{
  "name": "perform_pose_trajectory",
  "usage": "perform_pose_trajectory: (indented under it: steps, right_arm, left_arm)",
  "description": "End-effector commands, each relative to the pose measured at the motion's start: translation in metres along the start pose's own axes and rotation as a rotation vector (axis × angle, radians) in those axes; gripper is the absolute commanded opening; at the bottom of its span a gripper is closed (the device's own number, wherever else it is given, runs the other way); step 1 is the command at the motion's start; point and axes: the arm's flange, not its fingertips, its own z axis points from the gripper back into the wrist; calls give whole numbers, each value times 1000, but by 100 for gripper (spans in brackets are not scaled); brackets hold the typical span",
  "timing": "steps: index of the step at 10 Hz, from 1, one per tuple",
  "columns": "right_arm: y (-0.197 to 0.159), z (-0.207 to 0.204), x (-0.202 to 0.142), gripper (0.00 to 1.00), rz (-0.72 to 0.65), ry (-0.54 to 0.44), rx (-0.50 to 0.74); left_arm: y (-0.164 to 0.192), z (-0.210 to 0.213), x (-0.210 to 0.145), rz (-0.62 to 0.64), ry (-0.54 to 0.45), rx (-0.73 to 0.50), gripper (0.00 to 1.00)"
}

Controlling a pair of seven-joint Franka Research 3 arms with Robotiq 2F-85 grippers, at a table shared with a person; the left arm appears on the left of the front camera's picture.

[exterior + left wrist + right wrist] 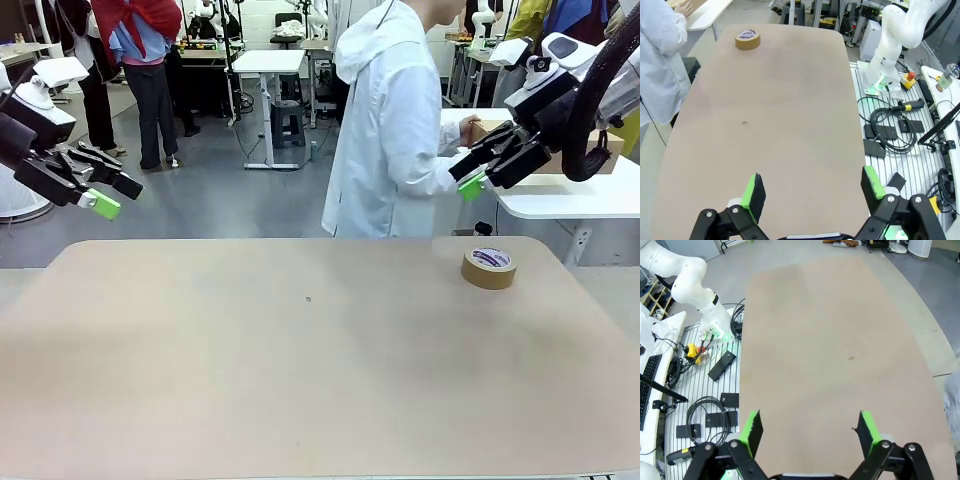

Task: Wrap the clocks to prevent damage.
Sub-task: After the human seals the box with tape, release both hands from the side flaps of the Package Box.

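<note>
The clocks are out of view. My left gripper [114,195] hangs open above the table's far left corner, and its green pads [754,189] stand wide apart over bare tabletop with nothing between them. My right gripper [468,176] is raised at the far right, also open and empty, with its pads [866,424] spread over the table. A person in a white coat [390,130] stands at the far side, turned to the right, with a hand on a cardboard box [486,127] on a white side table.
A brown tape roll [489,267] lies flat near the far right corner of the tan table [300,380] and is also in the left wrist view [747,39]. The white side table [560,195] stands beyond that corner. Cables and arm bases sit off the table's near side [890,135].
</note>
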Motion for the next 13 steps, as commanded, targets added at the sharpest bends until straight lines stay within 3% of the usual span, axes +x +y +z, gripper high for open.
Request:
perform_pose_trajectory:
  steps: [1, 3, 5, 6, 9, 11, 13]
  right_arm:
    - [0, 0, 0, 100, 1, -1, 0]
    - [0, 0, 0, 100, 0, 0, 0]
    - [-18, 33, -28, 100, -41, -218, -58]
    - [-24, 54, -46, 100, -72, -337, -85]
    - [-39, 83, -88, 100, -130, -488, -160]
    - [-42, 91, -108, 100, -145, -517, -188]
    - [-47, 94, -123, 100, -179, -529, -189]
  left_arm:
    - [0, 0, 0, 0, 0, 0, 100]
    - [0, 0, 0, 0, 0, 0, 100]
    - [17, 31, -20, 1, -329, 87, 100]
    - [22, 44, -35, -7, -439, 103, 100]
    - [35, 58, -66, 27, -506, 143, 100]
    - [44, 61, -90, 39, -538, 236, 100]
    - [50, 62, -102, 62, -551, 229, 100]
